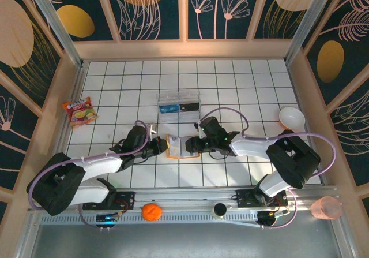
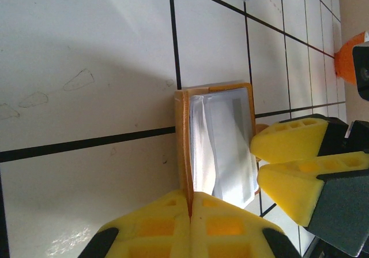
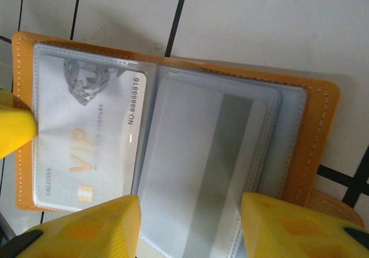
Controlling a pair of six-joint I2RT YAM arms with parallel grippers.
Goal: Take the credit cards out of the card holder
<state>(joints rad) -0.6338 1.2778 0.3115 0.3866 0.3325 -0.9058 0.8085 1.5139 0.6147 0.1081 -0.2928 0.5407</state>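
Right tool beside "VIP" card

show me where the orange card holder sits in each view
top external: card holder mid-frame, between left gripper and right gripper.
left wrist: card holder centre, edge pinched by left gripper at bottom.
right wrist: card holder open, across most of the frame.
shared landmark: right gripper, opposite the pinched edge.
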